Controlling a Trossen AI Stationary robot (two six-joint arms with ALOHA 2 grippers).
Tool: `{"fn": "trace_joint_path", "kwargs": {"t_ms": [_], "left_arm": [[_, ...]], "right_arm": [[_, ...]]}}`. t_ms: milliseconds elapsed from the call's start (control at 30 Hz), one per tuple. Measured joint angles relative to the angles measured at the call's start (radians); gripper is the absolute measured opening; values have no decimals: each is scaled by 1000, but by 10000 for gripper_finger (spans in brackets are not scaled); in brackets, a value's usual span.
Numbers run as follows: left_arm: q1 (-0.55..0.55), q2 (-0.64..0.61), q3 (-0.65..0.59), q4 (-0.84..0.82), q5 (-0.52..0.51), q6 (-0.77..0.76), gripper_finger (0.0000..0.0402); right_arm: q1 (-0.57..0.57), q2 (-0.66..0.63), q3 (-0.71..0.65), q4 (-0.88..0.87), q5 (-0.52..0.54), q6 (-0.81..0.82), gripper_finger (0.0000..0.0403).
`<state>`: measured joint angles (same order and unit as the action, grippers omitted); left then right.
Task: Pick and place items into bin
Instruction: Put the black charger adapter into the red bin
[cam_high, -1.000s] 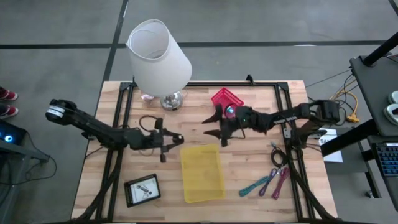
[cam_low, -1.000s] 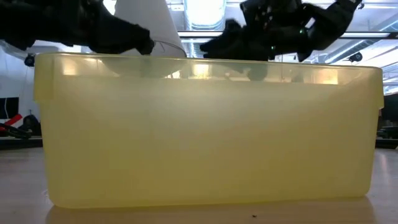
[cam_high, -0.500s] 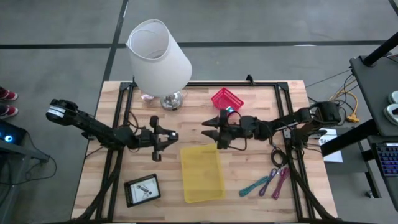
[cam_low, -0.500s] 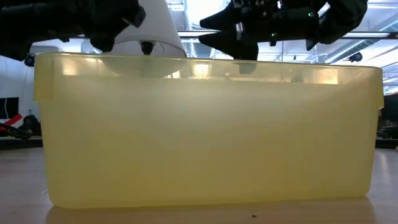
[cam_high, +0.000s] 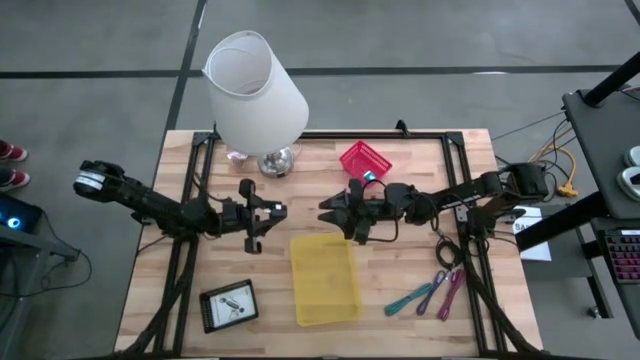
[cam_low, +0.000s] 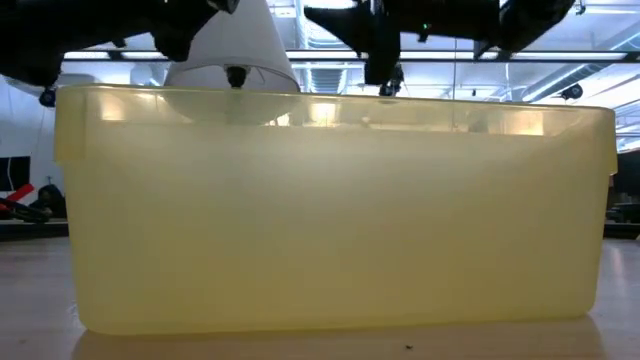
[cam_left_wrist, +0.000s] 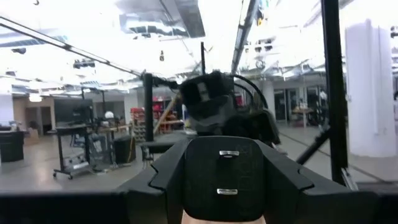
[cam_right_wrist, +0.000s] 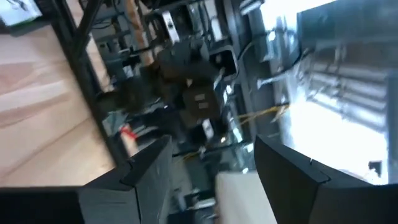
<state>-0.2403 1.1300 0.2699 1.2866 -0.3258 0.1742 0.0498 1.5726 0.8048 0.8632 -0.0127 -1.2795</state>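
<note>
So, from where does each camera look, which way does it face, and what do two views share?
High view: above the table, facing straight down; both arms, left gripper, right gripper.
Low view: at table-top height, facing the yellow bin; dark arm parts above.
Left wrist view: on the left arm, facing level into the room; its own gripper.
Right wrist view: on the right arm, tilted; its own open gripper.
Shared: high and low views both show the bin and white lamp.

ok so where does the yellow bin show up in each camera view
High view: the yellow bin lies low at the picture's centre, on the table.
Low view: the bin fills nearly the whole picture.
Left wrist view: not in it.
Right wrist view: not in it.
Shared landmark: the white lamp, behind the bin in the low view.
</note>
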Motion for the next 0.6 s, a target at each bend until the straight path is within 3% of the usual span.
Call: {"fn": "trace_joint_path", "kwargs": {"t_ms": [167,367,600], "left_arm": [[17,5,33,-5,8,22,133],[25,18,61,-11,48,44,133],[39,67,155,-6,60,50,133]], "right_arm": [[4,0,39,0,-31,-94,222],[5,0,80,-10,-40,-144,270],[5,0,181,-213,-42,-168,303]]}}
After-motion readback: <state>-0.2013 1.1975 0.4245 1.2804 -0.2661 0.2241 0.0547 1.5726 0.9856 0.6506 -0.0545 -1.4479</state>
